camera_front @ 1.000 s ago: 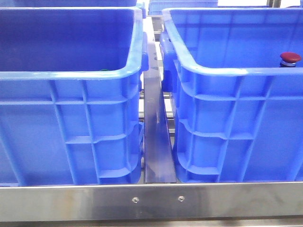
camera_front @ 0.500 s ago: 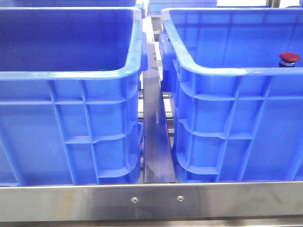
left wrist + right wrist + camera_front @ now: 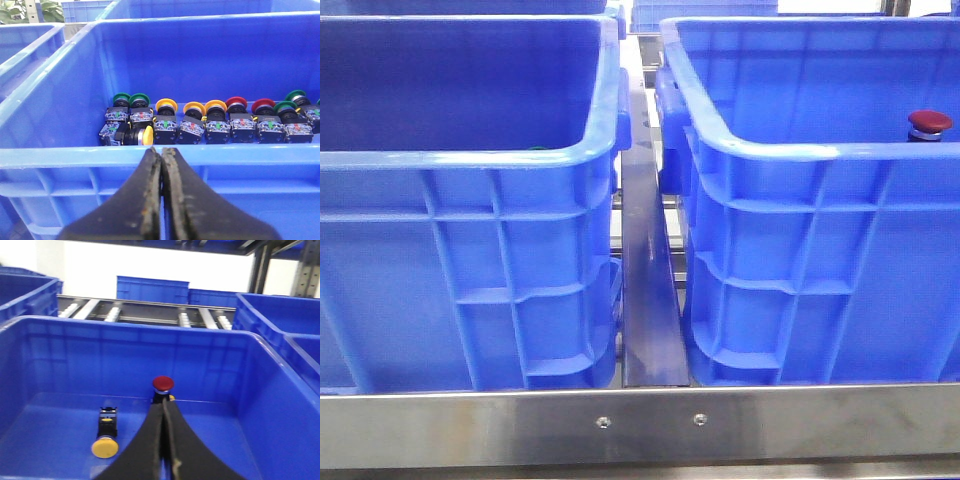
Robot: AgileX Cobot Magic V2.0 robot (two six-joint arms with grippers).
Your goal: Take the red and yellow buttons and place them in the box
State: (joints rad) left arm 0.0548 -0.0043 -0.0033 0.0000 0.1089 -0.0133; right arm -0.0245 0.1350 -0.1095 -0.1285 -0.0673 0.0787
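Claw (image 3: 161,165) of the left arm, fingers pressed shut on nothing, hangs over the near rim of the deep blue plastic crate (image 3: 75,150) whose row of red and yellow mushroom-head buttons (image 3: 210,122) lies beyond that rim, so another pick seemingly calls for opening first.

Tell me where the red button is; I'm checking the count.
Front view: red button stands in the right bin, near its right side.
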